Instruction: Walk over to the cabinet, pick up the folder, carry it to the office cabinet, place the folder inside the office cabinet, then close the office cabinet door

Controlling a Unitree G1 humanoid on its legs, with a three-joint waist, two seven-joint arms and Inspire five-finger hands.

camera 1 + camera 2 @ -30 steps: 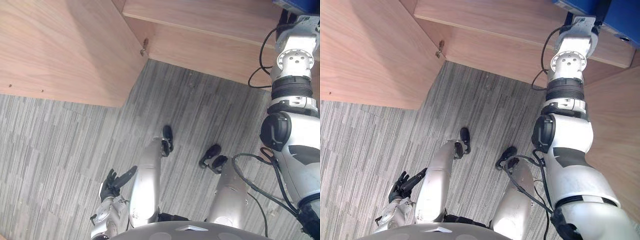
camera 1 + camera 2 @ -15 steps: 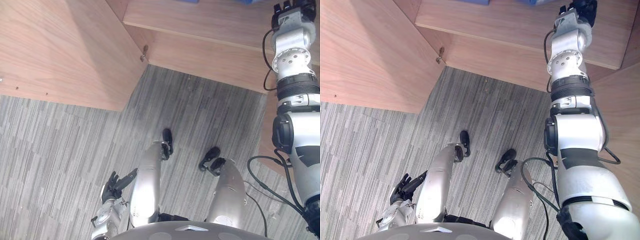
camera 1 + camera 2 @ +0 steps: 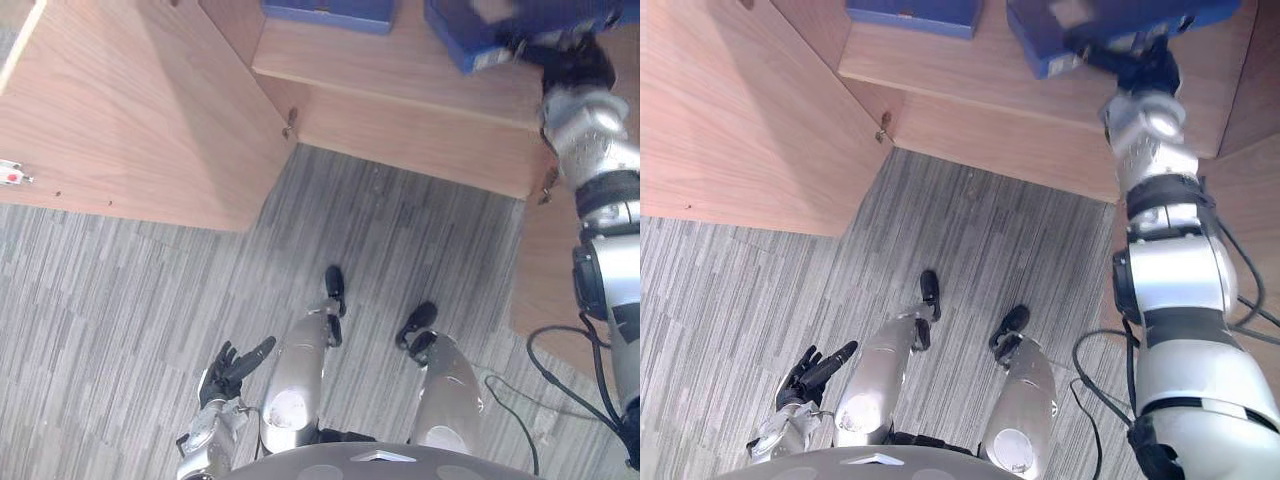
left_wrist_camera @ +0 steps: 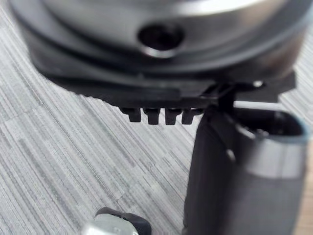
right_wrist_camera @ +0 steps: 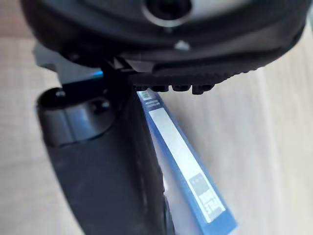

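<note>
Arm outstretched, right hand [image 3: 570, 66] open by blue folder [image 3: 465, 40] at shelf [image 3: 390, 70]; left hand [image 3: 225, 372] hangs slack.

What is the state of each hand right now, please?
Left hand: open, holding nothing.
Right hand: open by the blue folder at the cabinet shelf.

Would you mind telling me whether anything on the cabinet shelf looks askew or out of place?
The blue folder by the right hand is angled across the shelf, not square to its front edge, while the other blue folder lies square further left. The cabinet door stands open.
</note>
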